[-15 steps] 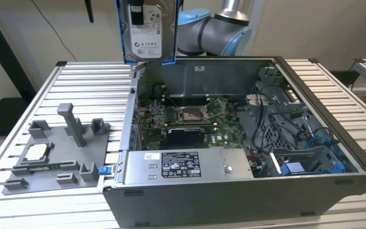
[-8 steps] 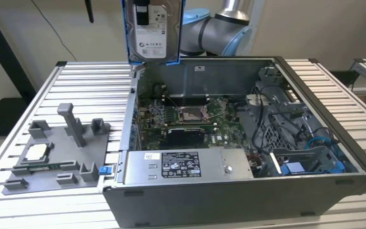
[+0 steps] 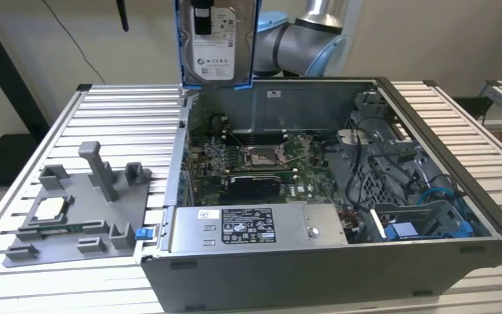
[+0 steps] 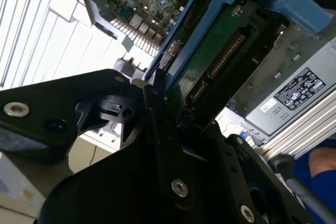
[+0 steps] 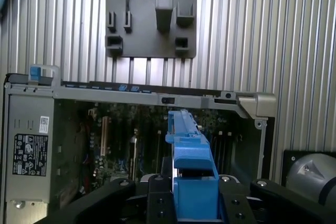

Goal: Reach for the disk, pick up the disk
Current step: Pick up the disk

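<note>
Exterior view: the disk (image 3: 219,46) is held upright, label towards the camera, above the rear edge of the open computer case (image 3: 460,222), with the arm (image 3: 308,36) behind it. In the first wrist view the gripper (image 5: 195,198) is clamped on the disk's blue bracket (image 5: 189,145). In the second wrist view a black finger (image 4: 153,109) presses the bracket's side. The motherboard (image 3: 260,160) lies below.

The disk (image 3: 220,46) runs off the top edge in the exterior view. Between the fingers (image 5: 157,203), its end is bare.
</note>
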Motion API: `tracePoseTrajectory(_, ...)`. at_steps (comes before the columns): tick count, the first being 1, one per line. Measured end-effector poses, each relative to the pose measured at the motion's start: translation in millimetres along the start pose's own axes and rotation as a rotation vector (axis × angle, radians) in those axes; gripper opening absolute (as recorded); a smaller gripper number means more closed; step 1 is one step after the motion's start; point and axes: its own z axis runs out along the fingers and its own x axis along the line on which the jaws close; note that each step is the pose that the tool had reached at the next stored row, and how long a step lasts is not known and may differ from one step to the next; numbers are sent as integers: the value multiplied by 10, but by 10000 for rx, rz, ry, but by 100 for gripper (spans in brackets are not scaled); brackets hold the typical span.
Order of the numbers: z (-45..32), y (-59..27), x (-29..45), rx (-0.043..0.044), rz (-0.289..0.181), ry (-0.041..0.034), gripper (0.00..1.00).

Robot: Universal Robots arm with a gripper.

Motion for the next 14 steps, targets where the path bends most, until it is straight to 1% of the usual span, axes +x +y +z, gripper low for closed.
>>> tracePoseTrajectory(7, -5, -140, 21, 0, 0, 0, 0)
tracePoseTrajectory(14, -12, -361, 32, -2, -1, 0, 0)
